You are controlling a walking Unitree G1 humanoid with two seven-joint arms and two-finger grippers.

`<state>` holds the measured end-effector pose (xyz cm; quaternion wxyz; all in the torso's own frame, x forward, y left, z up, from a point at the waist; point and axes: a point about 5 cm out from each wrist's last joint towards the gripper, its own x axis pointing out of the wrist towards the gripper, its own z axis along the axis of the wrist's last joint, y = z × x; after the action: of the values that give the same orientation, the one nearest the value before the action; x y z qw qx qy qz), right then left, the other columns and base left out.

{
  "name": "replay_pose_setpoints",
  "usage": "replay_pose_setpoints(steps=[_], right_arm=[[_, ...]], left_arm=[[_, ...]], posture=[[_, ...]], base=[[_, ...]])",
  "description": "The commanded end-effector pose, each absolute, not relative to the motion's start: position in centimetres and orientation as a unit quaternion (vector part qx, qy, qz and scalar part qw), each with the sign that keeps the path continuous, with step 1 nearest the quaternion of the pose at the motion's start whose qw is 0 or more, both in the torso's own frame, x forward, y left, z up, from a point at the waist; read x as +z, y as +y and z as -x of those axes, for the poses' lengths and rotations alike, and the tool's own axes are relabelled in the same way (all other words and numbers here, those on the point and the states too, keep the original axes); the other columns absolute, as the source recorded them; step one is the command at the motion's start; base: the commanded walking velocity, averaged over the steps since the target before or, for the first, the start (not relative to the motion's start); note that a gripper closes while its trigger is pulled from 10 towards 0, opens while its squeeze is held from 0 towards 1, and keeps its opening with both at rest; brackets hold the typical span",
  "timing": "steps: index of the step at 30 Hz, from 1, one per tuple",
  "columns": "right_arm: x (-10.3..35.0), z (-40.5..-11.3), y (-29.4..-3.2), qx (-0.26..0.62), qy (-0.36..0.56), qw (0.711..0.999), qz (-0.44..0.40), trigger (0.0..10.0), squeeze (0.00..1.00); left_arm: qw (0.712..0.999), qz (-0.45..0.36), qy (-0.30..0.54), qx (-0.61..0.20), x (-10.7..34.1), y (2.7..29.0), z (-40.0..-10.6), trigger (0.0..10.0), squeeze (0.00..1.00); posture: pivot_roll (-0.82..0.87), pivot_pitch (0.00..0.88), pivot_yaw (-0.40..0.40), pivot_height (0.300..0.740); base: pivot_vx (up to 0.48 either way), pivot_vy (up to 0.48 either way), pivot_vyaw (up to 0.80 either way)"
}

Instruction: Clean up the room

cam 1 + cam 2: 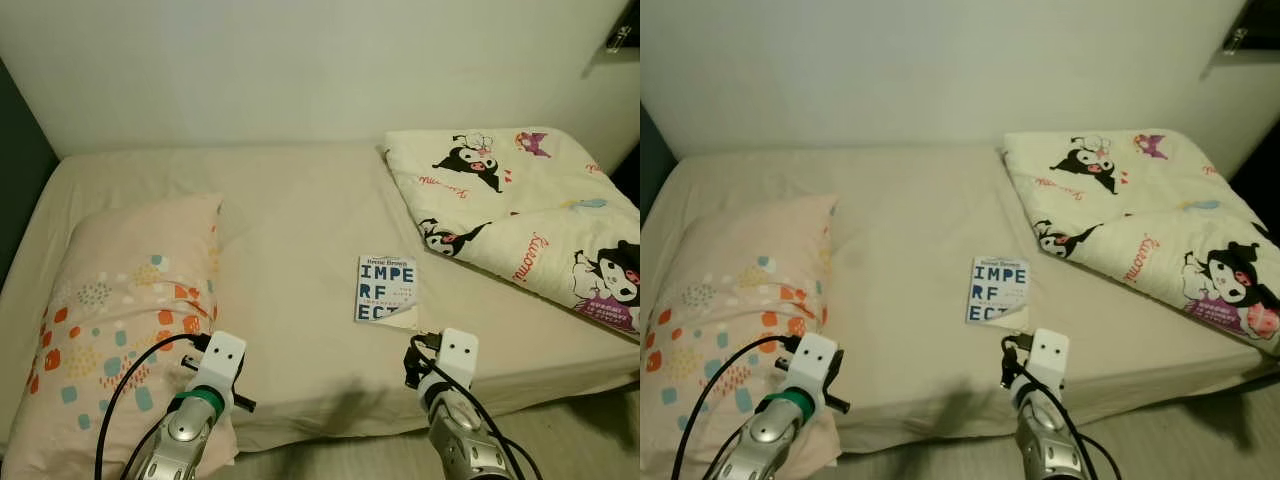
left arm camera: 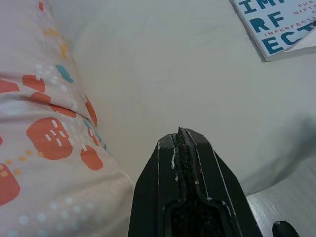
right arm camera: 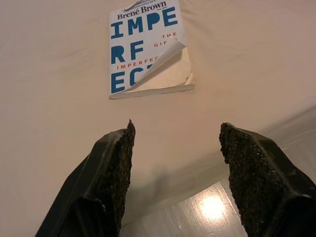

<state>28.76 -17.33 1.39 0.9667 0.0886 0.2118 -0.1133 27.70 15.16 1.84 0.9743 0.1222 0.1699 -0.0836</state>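
Just right hand agape near book

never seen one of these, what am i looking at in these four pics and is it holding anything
It is a walking humanoid robot facing a bed. The two wide pictures come from cameras in its head, looking down; its silver arms reach in from below. The other two come from cameras on its wrists, looking along black fingers. The left gripper is shut and holds nothing, near a patterned pillow. The right gripper is open and empty, aimed at a paperback book with a curled cover corner. A cartoon-print blanket lies folded on the robot's right.
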Motion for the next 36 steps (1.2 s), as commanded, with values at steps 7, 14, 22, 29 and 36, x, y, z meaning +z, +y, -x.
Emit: replay_pose_setpoints(steps=[7,14,22,29,36], right_arm=[[0.8,-28.3,-17.5,-0.118,0.228,0.963,-0.085,10.0,0.0],[0.7,-28.3,-17.6,-0.118,0.232,0.962,-0.086,10.0,0.0],[0.7,-28.3,-17.6,-0.117,0.236,0.961,-0.084,10.0,0.0],[0.6,-28.3,-17.5,-0.111,0.241,0.959,-0.102,10.0,0.0],[0.5,-28.2,-17.6,-0.122,0.242,0.956,-0.114,10.0,0.0]], left_arm=[[0.97,-0.127,0.189,-0.09,1.4,15.0,-27.3,10.0,0.0],[0.969,-0.126,0.196,-0.088,1.2,15.2,-27.3,10.0,0.0],[0.968,-0.124,0.202,-0.086,1.0,15.4,-27.2,10.0,0.0],[0.967,-0.123,0.206,-0.084,0.7,15.6,-27.2,10.0,0.0],[0.967,-0.123,0.209,-0.083,0.4,15.8,-27.1,10.0,0.0]], posture=[[0.07,0.057,0.017,0.74],[0.07,0.062,0.017,0.74],[0.07,0.067,0.015,0.74],[0.07,0.068,0.014,0.74],[0.06,0.07,0.011,0.74]], base=[[0.0,0.0,0.0],[0.0,0.0,0.0],[0.0,0.0,0.0],[0.0,0.0,0.0],[0.0,0.0,0.0]])
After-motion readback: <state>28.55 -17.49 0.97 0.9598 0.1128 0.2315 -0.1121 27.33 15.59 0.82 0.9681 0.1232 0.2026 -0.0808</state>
